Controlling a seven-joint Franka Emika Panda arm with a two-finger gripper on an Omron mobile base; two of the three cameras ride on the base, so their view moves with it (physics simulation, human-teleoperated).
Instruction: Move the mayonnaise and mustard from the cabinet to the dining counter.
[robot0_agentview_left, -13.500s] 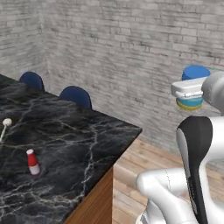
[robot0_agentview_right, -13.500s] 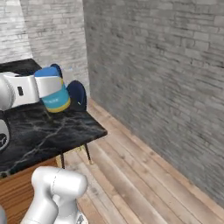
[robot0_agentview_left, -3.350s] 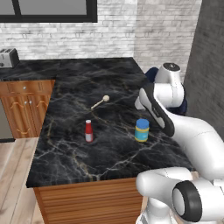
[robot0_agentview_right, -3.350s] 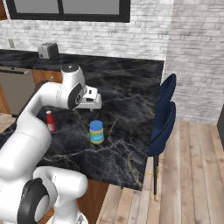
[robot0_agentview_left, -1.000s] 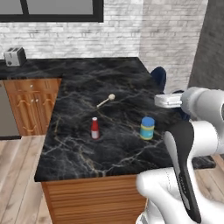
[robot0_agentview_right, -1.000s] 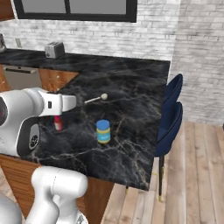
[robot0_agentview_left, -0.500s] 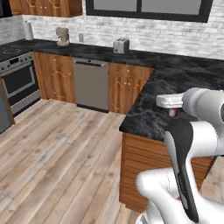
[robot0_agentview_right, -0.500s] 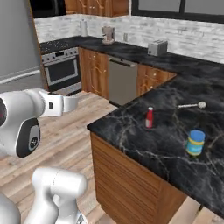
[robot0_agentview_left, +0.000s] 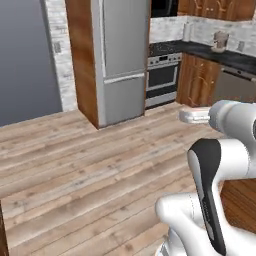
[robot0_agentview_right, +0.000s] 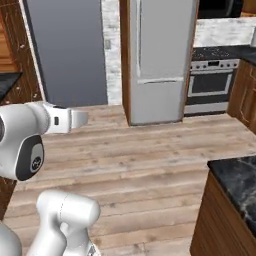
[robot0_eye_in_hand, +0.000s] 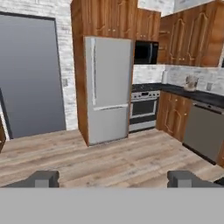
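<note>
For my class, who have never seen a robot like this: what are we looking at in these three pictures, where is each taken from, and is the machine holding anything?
It is a white robot arm on a base that drives, in a computer-drawn kitchen. Two pictures come from cameras on the base, behind the arm to its left and right. The third comes from a camera on the hand: the gripper shows as two dark finger tips set wide apart, open and holding nothing. Ahead stand a steel fridge, an oven and wooden wall cabinets. A black marble counter corner shows at the right.
</note>
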